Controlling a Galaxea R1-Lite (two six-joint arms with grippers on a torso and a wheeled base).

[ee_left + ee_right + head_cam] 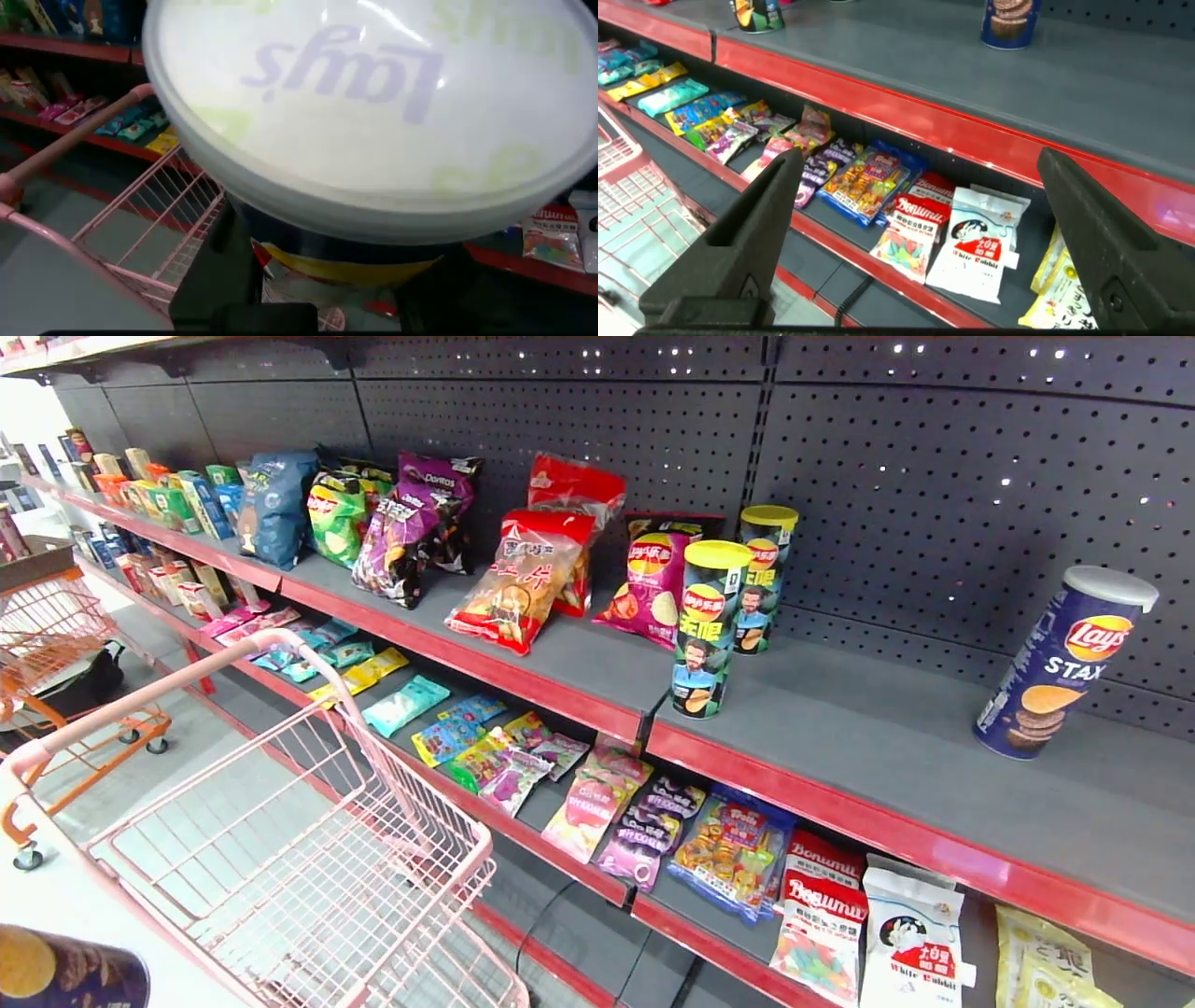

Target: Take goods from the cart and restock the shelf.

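Note:
A dark blue chips can [65, 971] with a white lid [374, 93] shows at the lower left corner of the head view, beside the pink cart [280, 859]. My left gripper [327, 299] is shut on its body below the lid. The cart's basket [140, 233] looks bare. A matching blue can [1060, 663] stands on the grey upper shelf [887, 747] at the right. Two yellow-lidded cans [709, 625] stand near the shelf's middle. My right gripper [920, 168] is open in front of the shelf's red edge [906, 103], with nothing between its fingers.
Bags of chips [513, 583] line the upper shelf to the left. Candy and snack packets [728, 849] lie on the lower shelf [878, 201]. An orange cart [56, 644] stands farther left in the aisle. Bare shelf lies between the yellow-lidded cans and the blue can.

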